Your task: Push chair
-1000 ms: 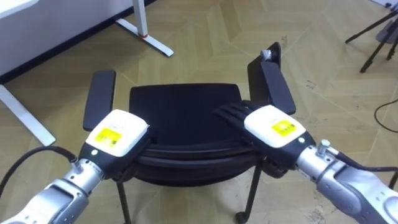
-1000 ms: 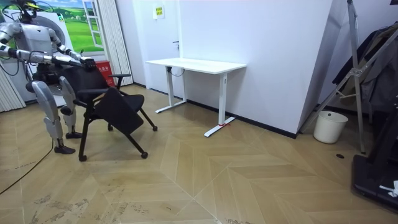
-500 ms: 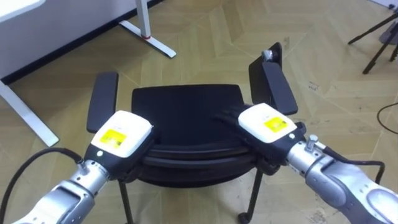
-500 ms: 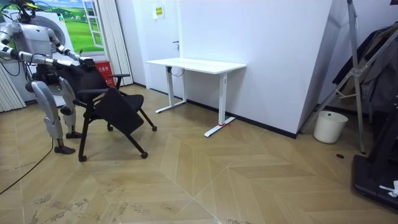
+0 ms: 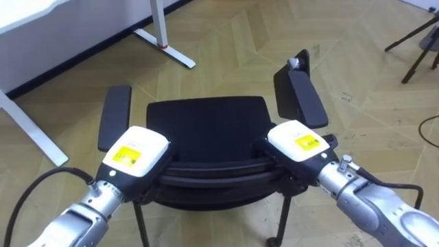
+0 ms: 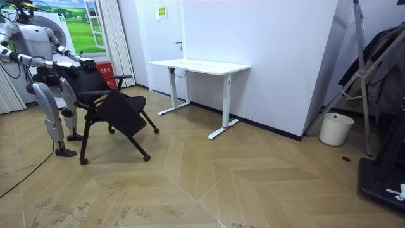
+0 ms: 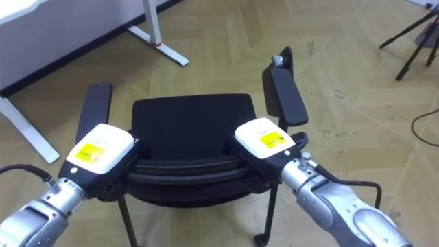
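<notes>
Right robot hand (image 5: 296, 143) and left robot hand (image 5: 134, 152) sit atop the chair (image 5: 206, 130) backrest, grip unreadable.

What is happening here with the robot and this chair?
A humanoid robot stands behind a black chair. Its left hand and right hand both rest on the top edge of the chair's back, one at each side, as if ready to push. A white desk stands by the wall, apart from the chair.

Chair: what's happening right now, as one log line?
task: push chair | left hand: on backrest top | right hand: same edge | robot: stands behind chair | beyond: white desk
</notes>
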Controlling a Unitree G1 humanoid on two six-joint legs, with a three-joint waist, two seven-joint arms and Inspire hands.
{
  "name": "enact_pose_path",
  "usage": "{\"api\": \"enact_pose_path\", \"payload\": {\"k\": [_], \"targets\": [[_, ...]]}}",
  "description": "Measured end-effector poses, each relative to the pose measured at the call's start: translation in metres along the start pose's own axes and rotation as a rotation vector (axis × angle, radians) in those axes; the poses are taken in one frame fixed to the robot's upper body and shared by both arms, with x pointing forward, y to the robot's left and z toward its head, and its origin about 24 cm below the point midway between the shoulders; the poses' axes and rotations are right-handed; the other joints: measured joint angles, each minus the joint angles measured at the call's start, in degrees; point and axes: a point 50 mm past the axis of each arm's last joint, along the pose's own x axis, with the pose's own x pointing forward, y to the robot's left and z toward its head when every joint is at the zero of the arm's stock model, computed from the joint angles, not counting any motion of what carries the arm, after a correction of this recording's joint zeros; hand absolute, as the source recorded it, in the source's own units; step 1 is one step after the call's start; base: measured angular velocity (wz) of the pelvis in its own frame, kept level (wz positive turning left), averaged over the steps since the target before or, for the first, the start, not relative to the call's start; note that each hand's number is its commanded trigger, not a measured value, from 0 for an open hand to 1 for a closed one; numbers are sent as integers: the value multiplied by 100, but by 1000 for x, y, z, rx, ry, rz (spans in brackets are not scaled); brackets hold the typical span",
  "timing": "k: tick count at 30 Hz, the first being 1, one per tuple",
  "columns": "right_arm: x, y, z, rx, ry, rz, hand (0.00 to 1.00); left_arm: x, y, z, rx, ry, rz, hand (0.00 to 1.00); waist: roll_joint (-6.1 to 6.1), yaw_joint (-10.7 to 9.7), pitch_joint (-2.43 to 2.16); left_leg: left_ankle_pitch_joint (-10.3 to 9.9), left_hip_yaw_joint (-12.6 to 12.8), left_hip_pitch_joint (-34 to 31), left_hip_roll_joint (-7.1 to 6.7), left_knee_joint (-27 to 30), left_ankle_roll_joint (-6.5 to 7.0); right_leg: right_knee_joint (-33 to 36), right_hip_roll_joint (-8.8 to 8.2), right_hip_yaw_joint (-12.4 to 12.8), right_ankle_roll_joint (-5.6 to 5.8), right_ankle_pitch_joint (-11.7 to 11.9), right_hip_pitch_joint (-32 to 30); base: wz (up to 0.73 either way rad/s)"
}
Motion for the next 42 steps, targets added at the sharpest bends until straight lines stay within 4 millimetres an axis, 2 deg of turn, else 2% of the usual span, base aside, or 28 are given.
{"api": "enact_pose_path", "payload": {"k": [8,10,12,14,15,17,18,19,20,21,22,23,24,25,26,27,28,29,30,31,32,34,35,36,39,40,41,42], "targets": [[3,4,-2,0,20,-14,100,8,-3,-2,-11,7,0,100,-36,19,3,-1,-1,-7,-11,139,0,267,-62,-71,-32,-136,-71,4],[5,5,-2,1,23,-21,100,10,-4,-4,-8,11,-1,100,-62,-22,20,-4,-66,-49,-18,205,3,380,-99,-135,-50,-201,-103,15],[8,5,-6,2,17,-28,100,16,-2,-7,-2,3,11,100,-139,-11,62,-32,-89,-129,-20,391,-10,615,-156,-193,-80,-324,-194,17],[9,5,-8,4,22,-35,100,21,-2,-8,-3,0,14,100,-149,-4,64,-149,-128,-296,32,688,-31,804,-168,-268,-117,-421,-314,15],[11,3,-10,-1,20,-39,100,24,-1,-9,-6,1,23,100,-129,17,73,-286,-131,-462,96,989,-38,1011,-161,-290,-148,-521,-443,7],[15,-1,-12,-8,13,-51,100,29,0,-13,-6,2,33,100,-127,17,85,-403,-124,-714,157,1464,-65,1353,-179,-301,-199,-680,-605,8],[18,-3,-15,-11,14,-61,100,35,1,-14,-4,-3,40,100,-141,-7,106,-438,-110,-969,203,1981,-71,1587,-208,-333,-240,-846,-724,16],[19,-4,-18,-17,17,-68,100,40,0,-15,-15,2,44,100,-132,14,121,-429,-106,-1307,295,2744,-64,1861,-226,-342,-237,-1017,-809,16],[20,-4,-19,-25,17,-70,100,43,-2,-16,-22,6,49,100,-101,20,133,-404,-161,-1483,350,3150,-42,2003,-207,-340,-252,-1093,-835,11],[23,-4,-21,-28,20,-74,100,47,-4,-17,-36,8,54,100,-43,42,147,-218,-310,-1854,467,3962,7,2265,-142,-316,-300,-1239,-862,10],[24,-1,-22,-23,32,-78,100,50,-7,-18,-45,9,50,100,-10,68,160,205,-454,-2238,568,4729,54,2490,-127,-295,-383,-1378,-843,6],[26,1,-23,-20,37,-83,100,51,-9,-18,-49,15,52,100,-35,80,177,527,-532,-2418,586,5047,74,2583,-102,-236,-428,-1437,-832,12],[27,6,-23,-11,48,-84,100,52,-14,-19,-57,24,45,100,-97,85,202,1228,-605,-2766,581,5526,88,2732,-102,-160,-489,-1531,-791,22],[26,7,-25,-16,50,-89,100,54,-16,-17,-65,23,45,100,-152,104,181,1437,-614,-3081,537,5808,162,2914,-102,-63,-544,-1630,-812,35],[25,6,-26,-22,50,-94,100,55,-17,-16,-71,19,49,100,-149,69,185,1356,-612,-3239,472,5850,227,2975,-97,-51,-553,-1664,-845,40],[24,5,-28,-32,53,-101,100,58,-17,-14,-78,14,54,100,-135,43,193,1100,-576,-3495,299,5778,304,3032,-87,-29,-568,-1693,-872,11],[24,5,-29,-39,56,-104,100,58,-17,-13,-84,15,56,100,-129,76,196,968,-472,-3635,170,5509,249,3034,-40,53,-583,-1699,-855,-8],[23,5,-29,-40,57,-107,100,58,-18,-12,-86,16,57,100,-113,95,201,925,-438,-3669,117,5288,220,3030,-31,61,-586,-1701,-852,-25],[23,5,-29,-44,54,-113,100,58,-18,-12,-89,15,59,100,-68,94,207,914,-369,-3687,-29,4687,204,3035,-9,51,-599,-1726,-855,-11],[22,5,-30,-46,53,-116,100,58,-18,-12,-91,14,60,100,-38,95,200,915,-333,-3680,-88,4313,202,3043,8,43,-601,-1750,-859,-11],[22,3,-30,-52,48,-125,100,58,-17,-11,-93,10,65,100,22,117,185,915,-306,-3613,-163,3566,201,3048,59,39,-597,-1782,-863,-18],[21,3,-30,-54,48,-135,100,57,-14,-11,-83,5,72,100,32,183,164,913,-326,-3446,-211,2542,205,3059,65,44,-561,-1870,-840,-23],[21,3,-30,-54,47,-140,100,57,-13,-12,-79,3,74,100,31,181,160,911,-357,-3423,-208,2405,209,3058,64,49,-546,-1891,-832,-6],[19,6,-30,-52,50,-147,100,57,-13,-11,-74,-1,76,100,42,165,124,904,-418,-3353,-199,2197,220,3016,64,47,-477,-1953,-779,8],[13,14,-27,-39,55,-148,100,54,-15,-9,-72,-11,59,100,34,53,-53,760,-558,-3056,-167,2055,412,2670,12,79,-282,-2084,-500,6],[12,17,-26,-36,57,-153,100,54,-15,-9,-65,-19,53,100,9,48,-78,734,-471,-2928,-133,2037,369,2508,-89,52,-158,-2151,-338,-15],[11,19,-26,-34,62,-152,100,53,-15,-9,-59,-23,52,100,-14,57,-101,728,-397,-2904,-128,2067,374,2464,-157,46,-89,-2187,-283,-37],[12,18,-25,-32,61,-166,100,53,-12,-11,-43,-33,66,100,-23,103,-156,601,-256,-2947,-137,2326,521,2672,-396,-56,107,-2312,-224,-57]]}}
